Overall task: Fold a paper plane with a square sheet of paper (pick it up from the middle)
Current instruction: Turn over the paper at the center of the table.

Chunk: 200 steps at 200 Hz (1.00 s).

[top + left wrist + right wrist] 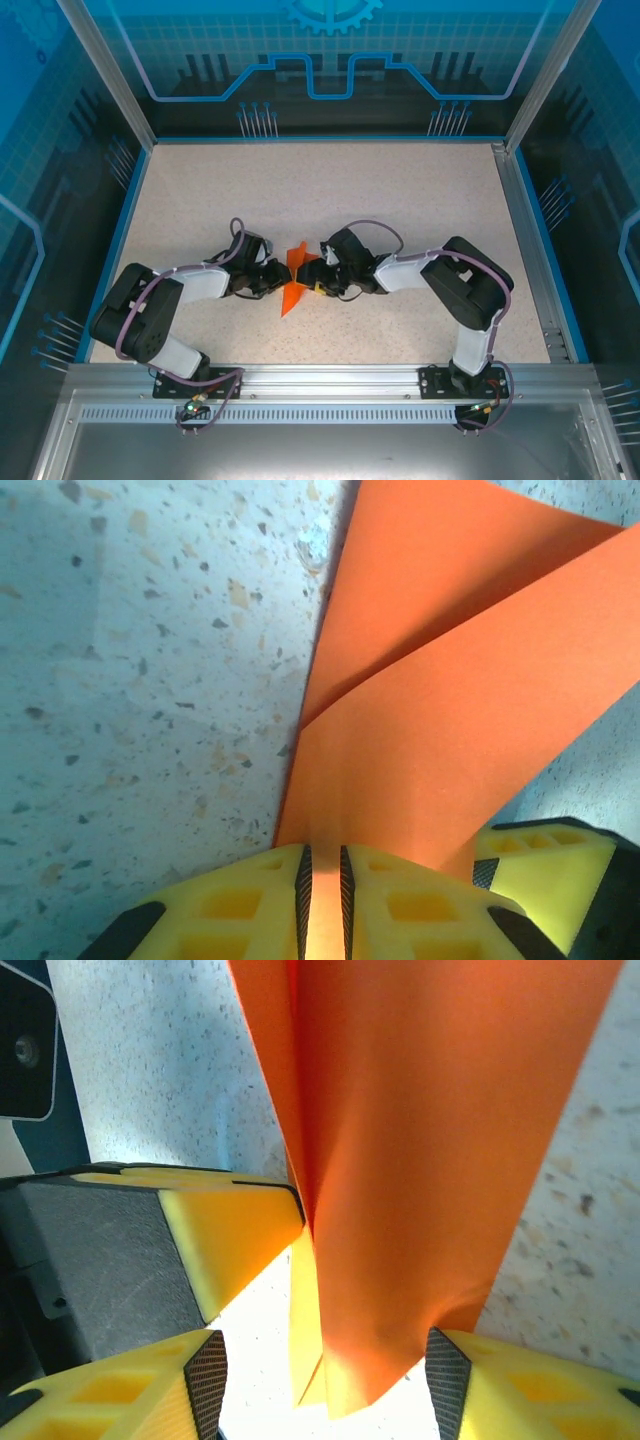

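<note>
One orange paper (440, 710) (creased): left gripper (322, 875) slightly open on it; right gripper (325, 1365) apart around it

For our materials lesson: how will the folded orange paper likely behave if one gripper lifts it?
Probably floppy: the orange paper is thin, its layers spreading apart. Likely light, being one sheet. The visible crease may stiffen it lengthwise.

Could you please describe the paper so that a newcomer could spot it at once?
Start at the speckled beige table and follow the two arms to where they meet at its middle. There the square sheet of paper, folded into a pointed wedge, lies under the left gripper. It is the only bright orange thing; the fingers beside it are yellow.
</note>
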Each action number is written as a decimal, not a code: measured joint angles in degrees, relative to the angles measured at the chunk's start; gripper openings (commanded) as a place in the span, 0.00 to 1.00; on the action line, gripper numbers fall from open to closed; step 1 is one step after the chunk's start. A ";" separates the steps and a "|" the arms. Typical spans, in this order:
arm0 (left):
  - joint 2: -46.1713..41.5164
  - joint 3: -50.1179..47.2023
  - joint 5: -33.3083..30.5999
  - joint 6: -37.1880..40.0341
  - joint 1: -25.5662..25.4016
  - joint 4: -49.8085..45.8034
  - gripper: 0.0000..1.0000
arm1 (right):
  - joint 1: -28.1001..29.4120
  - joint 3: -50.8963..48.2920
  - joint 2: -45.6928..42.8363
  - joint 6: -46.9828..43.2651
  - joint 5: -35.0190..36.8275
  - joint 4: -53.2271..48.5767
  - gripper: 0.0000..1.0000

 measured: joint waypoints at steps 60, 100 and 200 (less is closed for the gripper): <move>0.00 -0.26 0.26 -0.39 0.44 0.48 0.20 | 2.03 -0.66 -0.42 4.63 1.03 0.92 0.58; -0.07 -0.61 0.59 -0.39 0.52 1.05 0.20 | 2.19 0.61 0.52 4.92 2.84 1.01 0.56; -1.77 -1.84 0.04 -1.97 1.55 2.05 0.20 | 1.73 7.04 5.09 1.77 7.56 -0.42 0.30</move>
